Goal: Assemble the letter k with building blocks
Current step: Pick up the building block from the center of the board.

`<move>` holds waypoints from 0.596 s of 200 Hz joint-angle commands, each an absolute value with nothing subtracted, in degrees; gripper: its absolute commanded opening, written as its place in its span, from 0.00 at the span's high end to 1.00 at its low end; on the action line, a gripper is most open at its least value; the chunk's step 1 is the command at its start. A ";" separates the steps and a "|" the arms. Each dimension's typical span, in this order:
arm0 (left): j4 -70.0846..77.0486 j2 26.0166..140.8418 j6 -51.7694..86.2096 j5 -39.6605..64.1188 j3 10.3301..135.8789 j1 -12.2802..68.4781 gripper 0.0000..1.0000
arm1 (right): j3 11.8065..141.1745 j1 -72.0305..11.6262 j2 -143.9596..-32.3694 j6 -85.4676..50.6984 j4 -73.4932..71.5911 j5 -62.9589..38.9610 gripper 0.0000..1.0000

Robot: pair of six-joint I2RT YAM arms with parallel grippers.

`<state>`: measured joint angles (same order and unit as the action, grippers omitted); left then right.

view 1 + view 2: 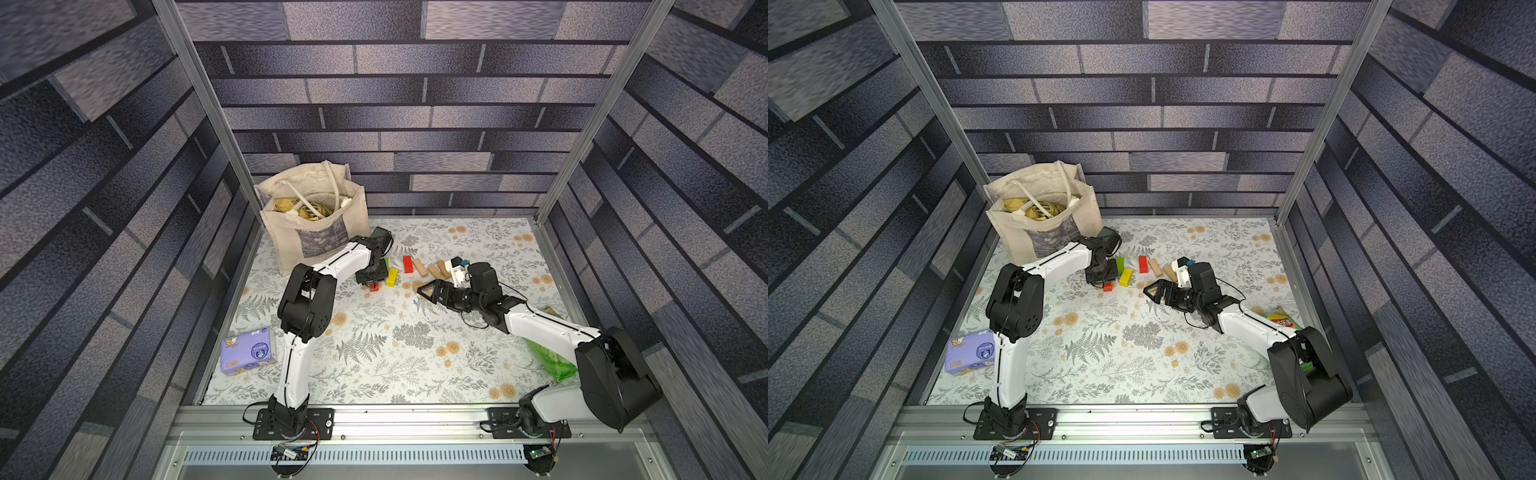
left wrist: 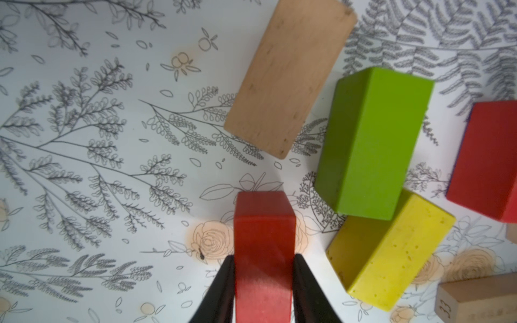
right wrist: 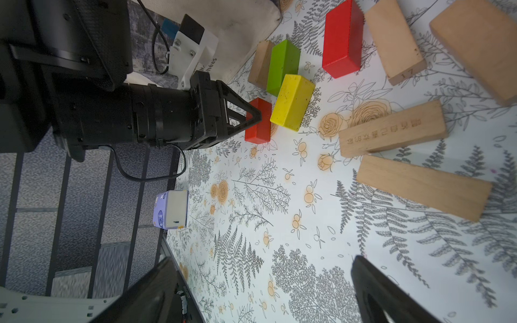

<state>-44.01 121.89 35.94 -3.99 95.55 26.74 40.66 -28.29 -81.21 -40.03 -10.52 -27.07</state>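
Observation:
My left gripper [image 2: 264, 260] is shut on a short red block [image 2: 264, 237], its jaws pressed against the block's two long sides. Both top views show this block [image 1: 374, 287] low over the flowered cloth, beside the yellow block [image 1: 391, 277]. A green block [image 2: 372, 142], a plain wooden block [image 2: 288, 78] and a second red block [image 2: 486, 159] lie close by. Several plain wooden blocks [image 3: 391, 128] lie to the right of these. My right gripper [image 3: 261, 260] stands open over bare cloth, near those wooden blocks [image 1: 438, 270].
A cloth tote bag [image 1: 311, 220] stands at the back left, close behind my left arm. A purple tissue pack [image 1: 248, 351] lies at the front left. A green crisp packet [image 1: 555, 357] sits partly under my right arm. Metal frame rails [image 1: 374, 415] border the table.

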 commanded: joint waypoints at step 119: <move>-42.38 102.41 30.93 -6.00 74.75 28.70 0.93 | 40.80 -36.73 -79.27 -42.71 -10.07 -20.18 0.00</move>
